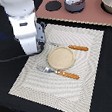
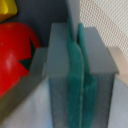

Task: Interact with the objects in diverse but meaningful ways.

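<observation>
In the wrist view my gripper is shut, its two green pads pressed together with nothing showing between them. A red tomato with a dark green stem star lies close beside the fingers. A yellow cheese wedge shows at the corner beyond it. In the exterior view the white arm stands over the far left corner of the striped placemat and hides the gripper, tomato and cheese. A grey two-handled pot sits on the pink toy stove. The fish and sausage are in the pot.
A tan plate sits mid-placemat, with an orange-handled knife behind it and an orange-handled fork in front. The stove has black burners. A beige bowl stands at the exterior view's far right.
</observation>
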